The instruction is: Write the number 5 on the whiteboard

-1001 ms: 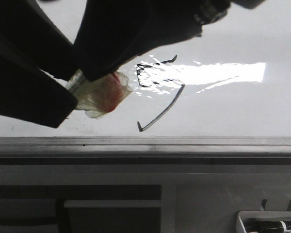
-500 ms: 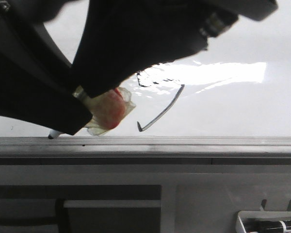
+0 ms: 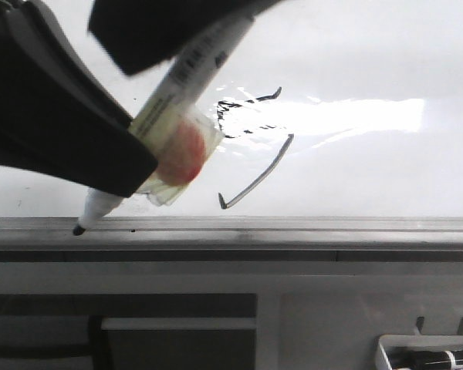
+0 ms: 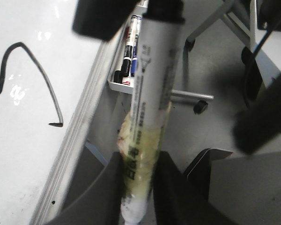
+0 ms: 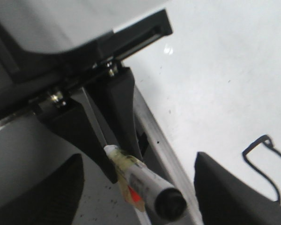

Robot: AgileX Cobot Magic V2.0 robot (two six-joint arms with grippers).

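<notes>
Left gripper (image 4: pixel 138 187) clamps the marker (image 3: pixel 166 131) clear of the finished number 5 (image 3: pixel 251 146); right gripper (image 5: pixel 140 187) spread wide, empty.

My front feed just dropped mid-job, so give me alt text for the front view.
The left arm's black tool grips a white marker wrapped in yellowish tape, its black tip over the grey metal rail at the near edge of the glossy white whiteboard. To its right, a thin black hand-drawn number 5 sits partly in bright glare.
</notes>
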